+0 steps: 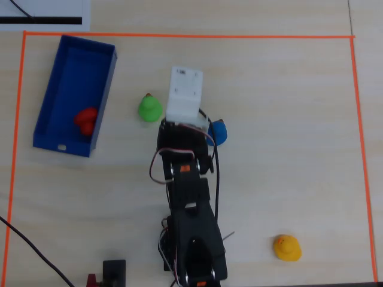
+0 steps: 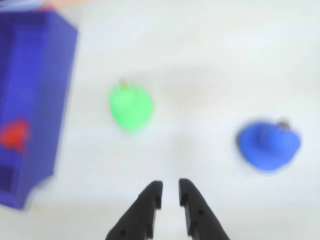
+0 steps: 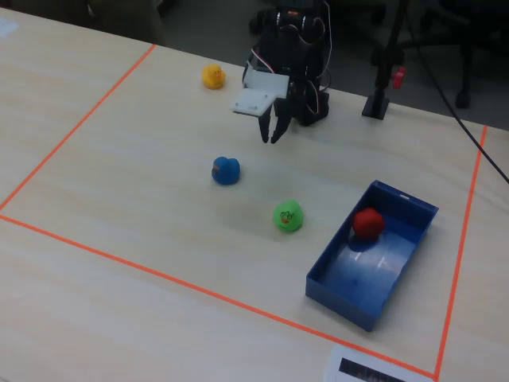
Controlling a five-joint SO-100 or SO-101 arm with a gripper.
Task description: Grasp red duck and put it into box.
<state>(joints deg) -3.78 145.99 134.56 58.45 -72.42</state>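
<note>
Overhead view: glossy red duck (image 1: 86,121), seemingly rounded.

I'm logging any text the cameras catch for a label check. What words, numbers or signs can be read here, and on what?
Nothing is readable.
White paper at the table edge: dark printed bar, too small to read.
Blue box: small white mark on its short wall, no letters discernible.
Green duck: tiny dark marking, not legible.
Red duck, blue duck, yellow duck: no text seen.
</note>
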